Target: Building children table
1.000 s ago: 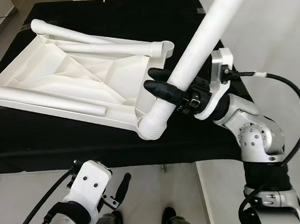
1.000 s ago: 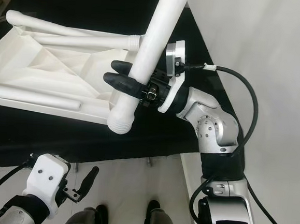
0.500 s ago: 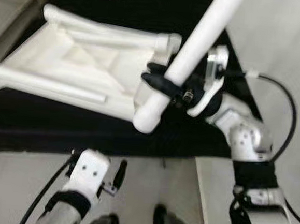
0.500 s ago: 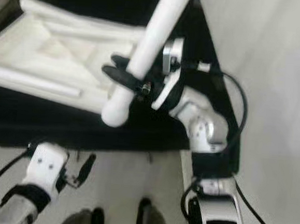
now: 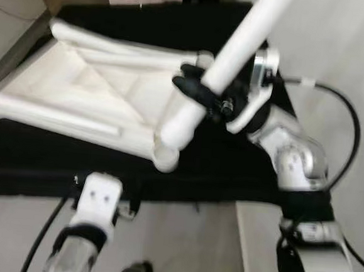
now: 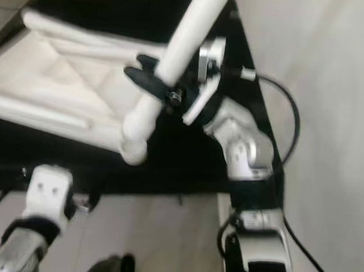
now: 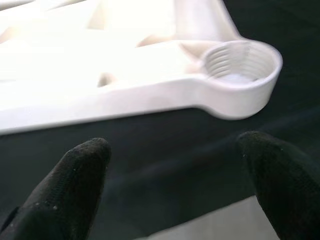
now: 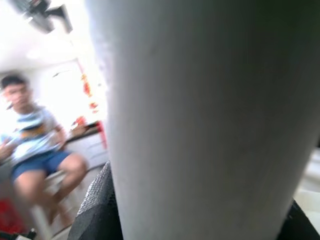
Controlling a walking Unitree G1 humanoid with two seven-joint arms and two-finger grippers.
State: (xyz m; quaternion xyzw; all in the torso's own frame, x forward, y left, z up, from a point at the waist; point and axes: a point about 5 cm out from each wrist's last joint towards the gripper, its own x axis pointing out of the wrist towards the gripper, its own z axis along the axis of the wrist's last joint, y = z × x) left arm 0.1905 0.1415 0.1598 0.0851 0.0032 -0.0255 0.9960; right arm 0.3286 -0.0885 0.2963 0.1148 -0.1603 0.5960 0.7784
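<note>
Table top (image 5: pixel 84 97), upturned, lies on the black surface (image 5: pixel 242 172) with three legs already lying along it. From my head, my right gripper (image 5: pixel 201 93) is clenched on the loose table leg (image 5: pixel 229 51); a second ago its threaded end hung just right of the near-right socket (image 5: pixel 164 157), and now it is held beyond it, leaving it uncovered. My left gripper (image 5: pixel 126 207) has risen to the surface edge.

From my left wrist, released fingers (image 7: pixel 80 170) are short of that socket (image 7: pixel 240 65), ready to steady it.

From my right wrist, the leg blocks nearly everything; a seated person (image 8: pixel 35 145) is beyond. Seating and twisting come next, I judge.
</note>
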